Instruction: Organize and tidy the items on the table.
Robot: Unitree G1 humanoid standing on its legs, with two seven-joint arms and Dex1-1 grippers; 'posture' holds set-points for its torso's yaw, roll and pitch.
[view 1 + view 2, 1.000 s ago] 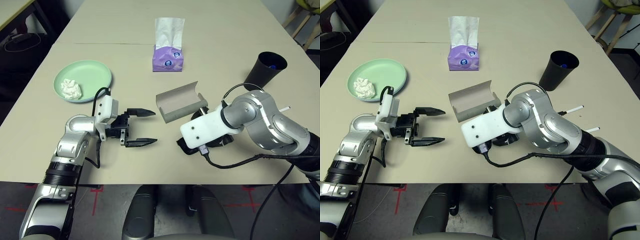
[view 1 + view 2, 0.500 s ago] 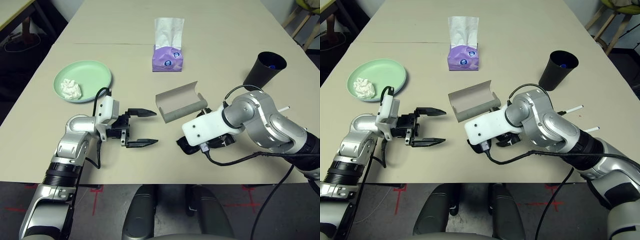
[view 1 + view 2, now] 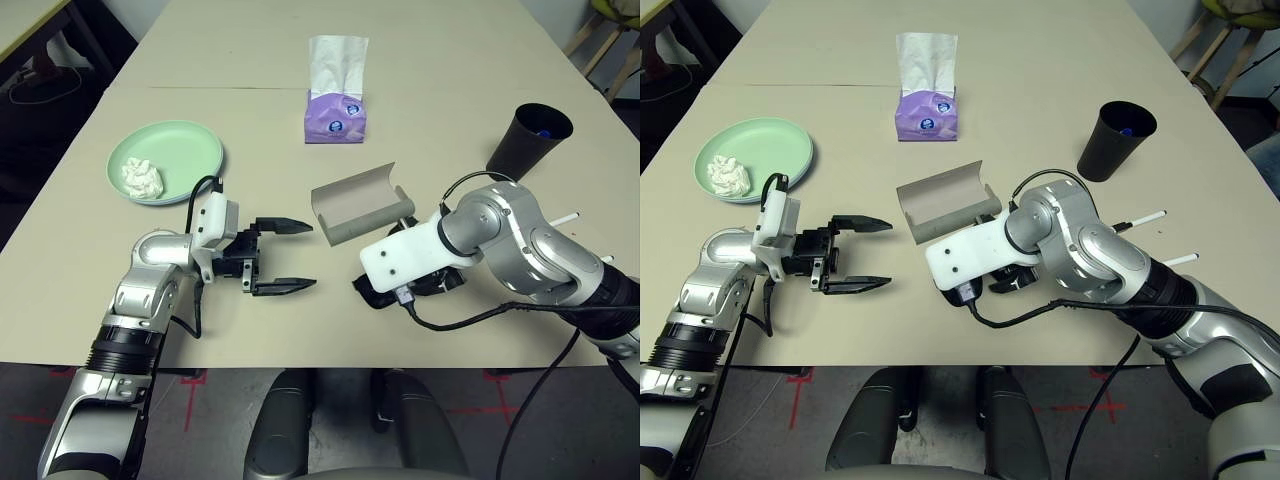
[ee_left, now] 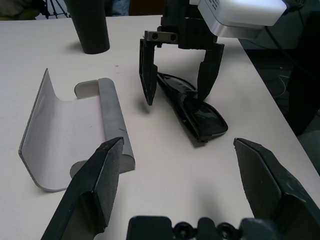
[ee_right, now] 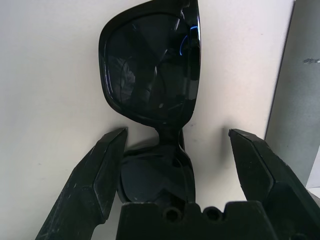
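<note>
Black sunglasses (image 5: 150, 70) lie folded on the beige table (image 3: 250, 60), just in front of the open grey-green glasses case (image 3: 355, 203). My right gripper (image 5: 177, 132) is open, one finger on each side of the sunglasses' bridge, not closed on them. My left gripper (image 3: 285, 255) is open and holds nothing, level above the table left of the case. The mint green plate (image 3: 166, 160) at the left carries the crumpled white tissue (image 3: 142, 178). At the right stands the black cup (image 3: 530, 137). A white marker pen (image 3: 1140, 220) lies beyond my right forearm. The pale blue plate is out of view.
A purple tissue box (image 3: 336, 100) stands upright at the middle back, near the table's seam line. A second white pen (image 3: 1180, 259) pokes out beside my right arm. Wooden chair legs (image 3: 600, 45) stand off the far right corner.
My right wrist has shifted very slightly over the sunglasses, fingers still apart. The left arm has not moved.
</note>
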